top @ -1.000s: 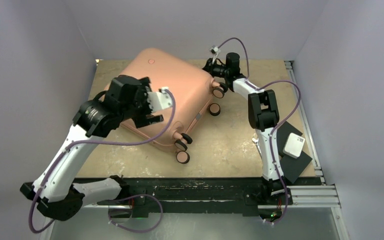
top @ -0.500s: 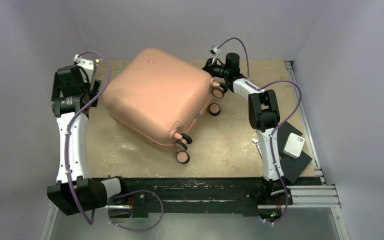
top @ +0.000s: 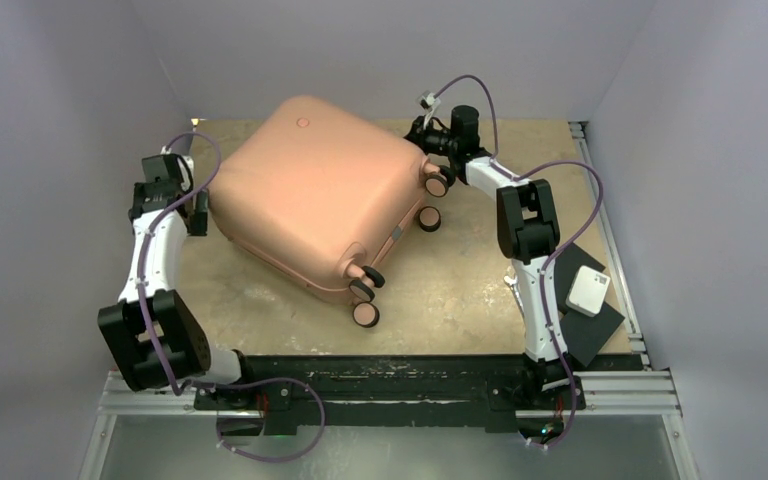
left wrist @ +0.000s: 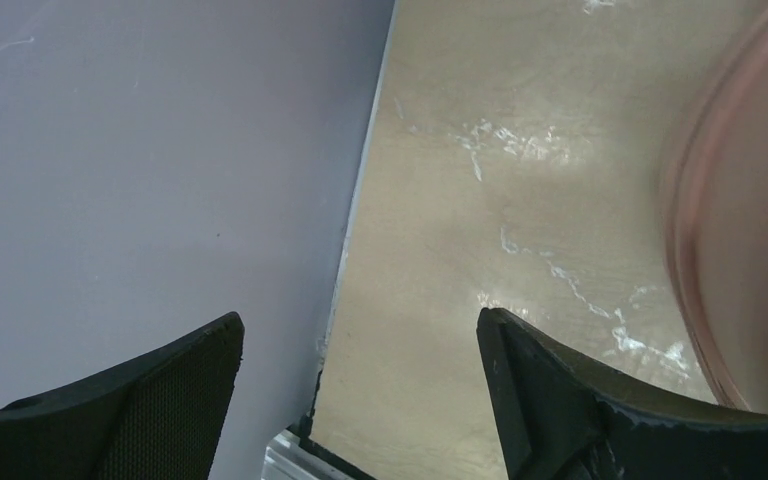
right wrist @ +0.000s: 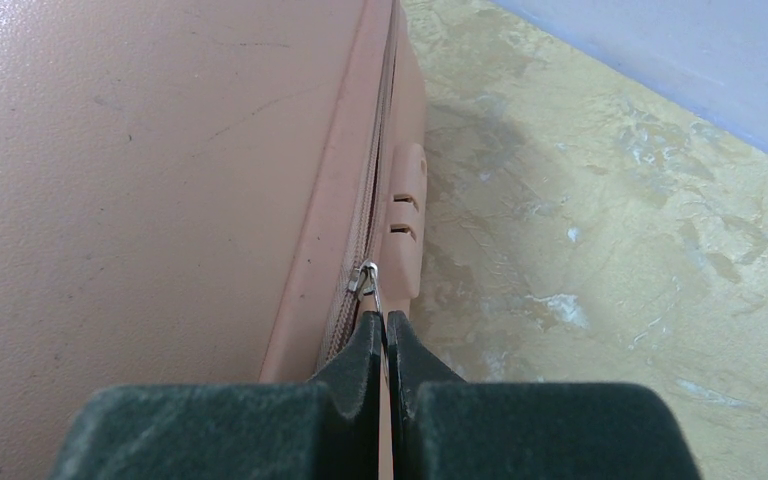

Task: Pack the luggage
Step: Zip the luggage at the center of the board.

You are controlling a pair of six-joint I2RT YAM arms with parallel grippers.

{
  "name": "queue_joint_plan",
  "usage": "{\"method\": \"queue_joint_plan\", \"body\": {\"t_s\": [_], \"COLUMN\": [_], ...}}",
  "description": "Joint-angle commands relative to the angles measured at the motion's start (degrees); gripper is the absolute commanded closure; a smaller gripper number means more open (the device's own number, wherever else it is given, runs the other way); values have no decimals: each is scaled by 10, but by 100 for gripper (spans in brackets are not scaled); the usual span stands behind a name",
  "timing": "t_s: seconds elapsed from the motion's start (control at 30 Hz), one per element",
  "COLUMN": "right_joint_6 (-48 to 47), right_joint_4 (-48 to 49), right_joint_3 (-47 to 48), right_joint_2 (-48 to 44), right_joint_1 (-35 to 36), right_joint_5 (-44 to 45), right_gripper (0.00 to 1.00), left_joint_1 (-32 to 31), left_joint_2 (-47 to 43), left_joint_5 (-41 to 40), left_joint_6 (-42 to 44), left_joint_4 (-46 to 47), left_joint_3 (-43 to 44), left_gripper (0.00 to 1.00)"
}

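each arm is built of smooth white shells joined by chunky black housings. the left arm (top: 150, 262) has a long white link and a boxy black elbow block (top: 152, 340). the right arm (top: 532, 290) has the same white links and a black middle block (top: 525, 222). a thin purple cable (top: 203, 160) loops along the left arm. a second purple cable (top: 480, 85) runs along the right arm, with a small white plug (top: 427, 99) at one end. the left gripper (left wrist: 360, 320) has matte black fingers (left wrist: 150, 405), wedge-shaped, one faced with a fine mesh-like texture. the right gripper (right wrist: 383, 322) has dark grey-green fingers (right wrist: 260, 425) with a grainy, felt-like surface, narrowing to thin tips.
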Motion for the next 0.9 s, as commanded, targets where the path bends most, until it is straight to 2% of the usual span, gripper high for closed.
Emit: {"method": "queue_joint_plan", "body": {"t_s": [0.0, 0.17, 0.2, 0.5, 0.7, 0.87], "right_joint_6": [4, 0, -25, -50, -83, -92], "right_joint_4": [-1, 3, 3, 25, 42, 57], "right_joint_3": [-2, -30, -60, -139, -262, -384], "right_joint_2": [-29, -41, -62, -117, -200, -277], "right_joint_1": [35, 39, 43, 52, 57, 57], "right_joint_5": [5, -19, -21, -36, -37, -29], "right_gripper": [100, 100, 100, 100, 100, 100], "left_joint_1": [3, -1, -20, -78, -156, -216], "left_joint_2": [31, 87, 121, 212, 286, 365], "left_joint_5": [-7, -9, -26, -64, -83, -70], "left_joint_6": [-25, -31, -37, -71, -76, -73], "left_joint_4": [64, 94, 112, 142, 156, 139], "left_joint_3": [-6, 6, 11, 52, 117, 212], "left_gripper": [14, 16, 17, 17, 17, 17]}}
